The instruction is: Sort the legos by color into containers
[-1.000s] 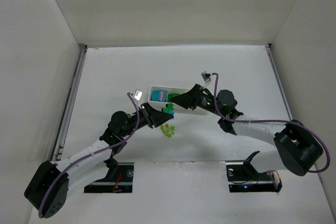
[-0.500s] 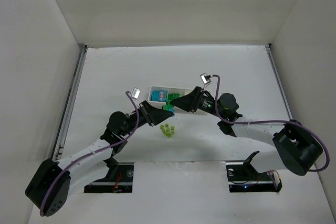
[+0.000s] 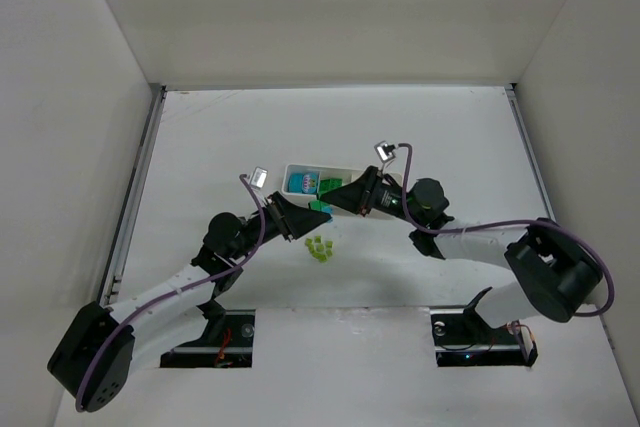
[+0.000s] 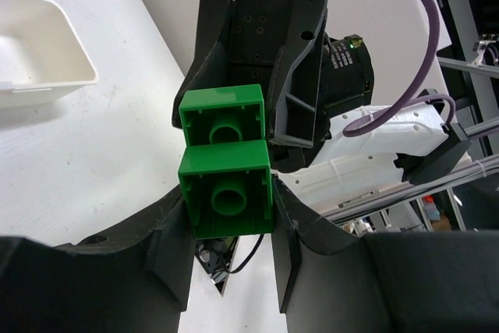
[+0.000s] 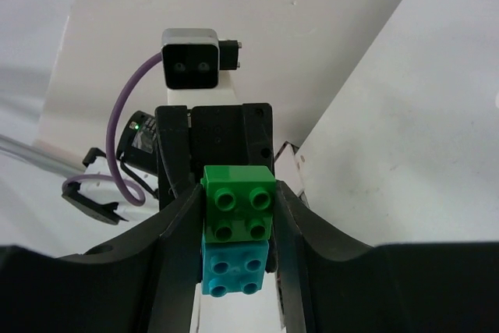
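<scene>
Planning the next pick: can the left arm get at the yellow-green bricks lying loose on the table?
Probably not yet. The left gripper is shut on two green bricks, which it must drop first. The yellow-green bricks lie well below it with nothing between.

Entry: left arm (image 3: 170, 292), right arm (image 3: 480, 244); white shells, black joints. I logged black angular fingers (image 4: 173, 232) on the left gripper (image 4: 228, 208), a grey two-lens camera box (image 5: 189, 54) behind those fingers, and a purple cable (image 5: 125, 122) looping from it.
</scene>
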### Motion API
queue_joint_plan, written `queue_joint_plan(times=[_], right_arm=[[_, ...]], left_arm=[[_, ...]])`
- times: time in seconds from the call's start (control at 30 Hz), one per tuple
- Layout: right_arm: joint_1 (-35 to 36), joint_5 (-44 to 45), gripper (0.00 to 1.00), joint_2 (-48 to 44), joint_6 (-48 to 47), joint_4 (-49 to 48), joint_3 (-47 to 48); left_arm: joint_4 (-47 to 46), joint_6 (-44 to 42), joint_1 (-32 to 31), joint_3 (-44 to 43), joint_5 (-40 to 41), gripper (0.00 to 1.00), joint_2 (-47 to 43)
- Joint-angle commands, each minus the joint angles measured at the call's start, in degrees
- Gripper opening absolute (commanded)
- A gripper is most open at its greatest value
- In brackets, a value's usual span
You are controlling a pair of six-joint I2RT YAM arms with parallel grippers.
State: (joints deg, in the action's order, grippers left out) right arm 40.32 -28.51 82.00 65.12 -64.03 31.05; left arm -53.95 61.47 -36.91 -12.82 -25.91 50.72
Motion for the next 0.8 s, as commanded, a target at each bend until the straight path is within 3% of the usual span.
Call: queue_joint_plan(times=[0.0,0.17,0.6,0.77], right_arm=[[0.4,-0.9,0.38,0.5,0.4,-5.8,1.2],[-0.6,0.6,0.3,0.3,1.3,-7.6,-0.5],[-7.8,-0.9,0.31,-0.9,3.1,-9.5,-3.7],[-8.6,0.6,0.31,2.3,0.5,-2.0,-1.2]], left_arm=[[-5.2,0.1,0.2,-1.6,-1.2,0.15,-1.3],[-5.2,0.3,0.5,-1.3,-1.2,0.15,-1.7],[-5.0,0.7,1.5,-1.2,-1.4,0.15,-2.3],[-4.4,0.7,3.0,-1.1,-1.5,0.15,-3.2]])
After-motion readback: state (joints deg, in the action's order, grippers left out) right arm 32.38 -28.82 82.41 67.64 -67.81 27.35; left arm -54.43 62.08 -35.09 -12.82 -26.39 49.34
